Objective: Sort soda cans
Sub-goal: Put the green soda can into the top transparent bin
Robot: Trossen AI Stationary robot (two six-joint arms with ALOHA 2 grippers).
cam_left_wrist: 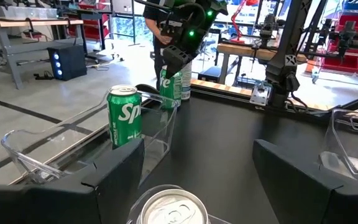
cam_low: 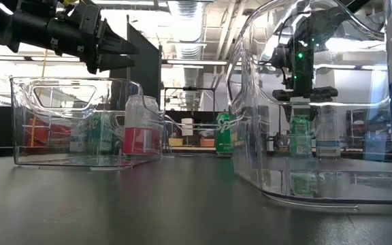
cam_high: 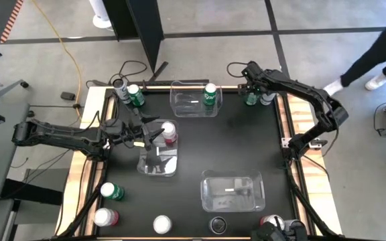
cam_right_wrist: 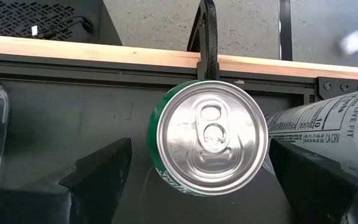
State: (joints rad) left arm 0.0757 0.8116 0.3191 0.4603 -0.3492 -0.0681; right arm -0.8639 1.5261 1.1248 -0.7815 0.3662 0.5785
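My left gripper [cam_high: 159,134] is open and hovers over a red-pink can [cam_high: 170,132] that stands at the far end of the left clear bin [cam_high: 158,161]. The can's silver top [cam_left_wrist: 169,208] shows between and below the fingers, and the low view has the gripper [cam_low: 121,53] above the can [cam_low: 141,133]. My right gripper [cam_high: 250,90] is open at the table's far right corner, pointing down over a green can [cam_right_wrist: 207,137]. Its fingers stand on either side of that can, above it [cam_low: 299,133]. Another green can [cam_high: 210,95] stands in the far bin [cam_high: 183,100].
A silver-white labelled can [cam_right_wrist: 328,124] stands right beside the green can. Green [cam_high: 136,95] and dark [cam_high: 119,86] cans sit at the far left corner. Several more cans [cam_high: 112,192] line the near edge. A third clear bin [cam_high: 233,191] lies near right. A person's legs [cam_high: 374,60] pass beyond the table.
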